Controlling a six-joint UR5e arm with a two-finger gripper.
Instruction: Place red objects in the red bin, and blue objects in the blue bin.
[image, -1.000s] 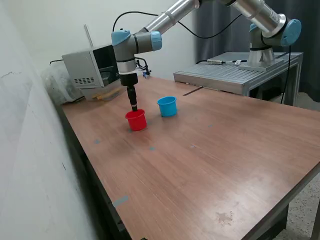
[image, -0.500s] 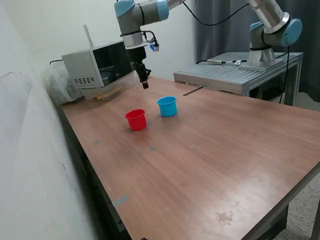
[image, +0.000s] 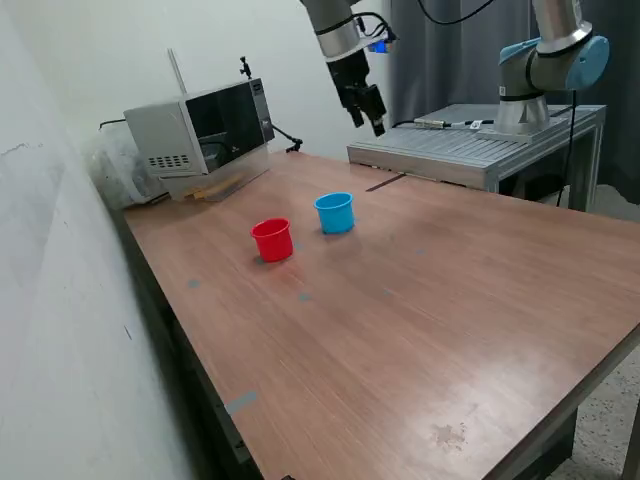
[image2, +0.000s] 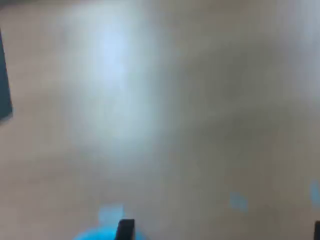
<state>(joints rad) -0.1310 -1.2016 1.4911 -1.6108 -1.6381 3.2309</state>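
1. The gripper (image: 377, 124), which hung just over the red cup (image: 272, 240) a second ago, has risen and now sits high above the table's far edge, well clear of both cups.
2. Its fingers are spread apart; the wrist view is blurred and nothing shows between them.
3. The red cup and blue cup (image: 335, 212) stand side by side, apart, toward the table's far corner near the grey box (image: 196, 128).
4. No loose cubes show on the table (image: 450, 300), so sorting looks finished, though the cups' insides are hidden.
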